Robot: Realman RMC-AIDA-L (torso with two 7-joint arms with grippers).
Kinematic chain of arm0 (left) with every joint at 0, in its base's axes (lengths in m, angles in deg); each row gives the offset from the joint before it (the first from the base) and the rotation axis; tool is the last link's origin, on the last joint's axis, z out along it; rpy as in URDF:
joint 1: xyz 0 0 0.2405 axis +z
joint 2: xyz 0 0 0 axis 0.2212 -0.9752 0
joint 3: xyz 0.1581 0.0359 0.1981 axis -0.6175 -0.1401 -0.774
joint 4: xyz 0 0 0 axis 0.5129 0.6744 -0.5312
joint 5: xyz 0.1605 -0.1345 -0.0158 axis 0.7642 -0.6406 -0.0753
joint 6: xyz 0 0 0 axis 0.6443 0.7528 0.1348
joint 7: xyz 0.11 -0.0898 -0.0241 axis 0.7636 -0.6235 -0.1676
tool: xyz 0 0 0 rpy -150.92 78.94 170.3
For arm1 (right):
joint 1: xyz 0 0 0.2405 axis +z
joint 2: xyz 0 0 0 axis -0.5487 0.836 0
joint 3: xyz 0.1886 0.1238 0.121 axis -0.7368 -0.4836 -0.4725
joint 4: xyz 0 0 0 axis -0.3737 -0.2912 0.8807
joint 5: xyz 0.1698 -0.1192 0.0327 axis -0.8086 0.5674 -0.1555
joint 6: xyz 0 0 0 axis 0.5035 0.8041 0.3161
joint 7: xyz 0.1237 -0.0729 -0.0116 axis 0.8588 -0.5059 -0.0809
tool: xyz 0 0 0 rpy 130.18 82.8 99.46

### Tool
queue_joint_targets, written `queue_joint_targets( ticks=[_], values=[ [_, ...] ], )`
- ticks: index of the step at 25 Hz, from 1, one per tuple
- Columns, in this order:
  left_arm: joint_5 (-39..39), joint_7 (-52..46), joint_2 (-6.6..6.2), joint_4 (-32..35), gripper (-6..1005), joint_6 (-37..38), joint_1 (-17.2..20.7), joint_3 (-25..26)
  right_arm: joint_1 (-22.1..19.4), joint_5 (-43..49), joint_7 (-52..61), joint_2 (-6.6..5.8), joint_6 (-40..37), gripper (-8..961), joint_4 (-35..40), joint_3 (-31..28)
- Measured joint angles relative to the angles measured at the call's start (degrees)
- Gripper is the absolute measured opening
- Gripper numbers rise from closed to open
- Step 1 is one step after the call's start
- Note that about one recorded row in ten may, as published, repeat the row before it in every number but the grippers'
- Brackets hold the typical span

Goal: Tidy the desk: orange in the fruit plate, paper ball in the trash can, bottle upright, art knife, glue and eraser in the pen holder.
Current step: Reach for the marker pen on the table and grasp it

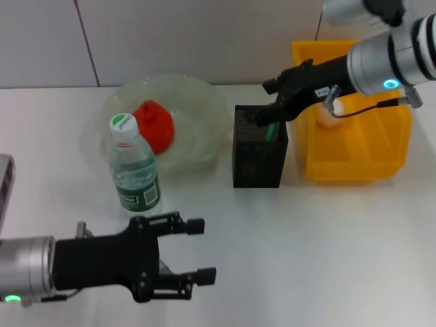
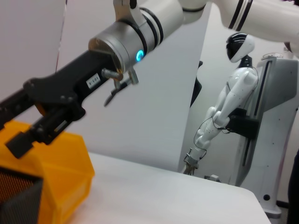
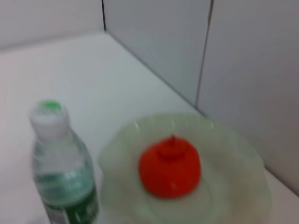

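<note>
Near the middle of the head view, the right gripper is opening, fingers in view, above the pen holder, the orange is sitting in the fruit plate, and the left gripper is waiting with fingers apart.

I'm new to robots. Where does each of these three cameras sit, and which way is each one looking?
Head view: from the robot's head, down at the desk; shows the left gripper open near the bottle and the right gripper at the pen holder.
Left wrist view: on the left arm, looking across the desk at the right arm and yellow bin.
Right wrist view: on the right arm, facing the bottle and the orange in its plate; no robot parts show.
Shared: head and right wrist views both show bottle, orange, plate.
</note>
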Motion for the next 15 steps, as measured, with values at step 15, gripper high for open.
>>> queue_joint_targets(
  ticks=[15],
  values=[
    [31.94,-6.24,-0.75,28.83,803,2.63,-0.59,17.65,-12.18,-15.90,-0.35,-0.78,-22.38,749,5.64,-10.97]
  ],
)
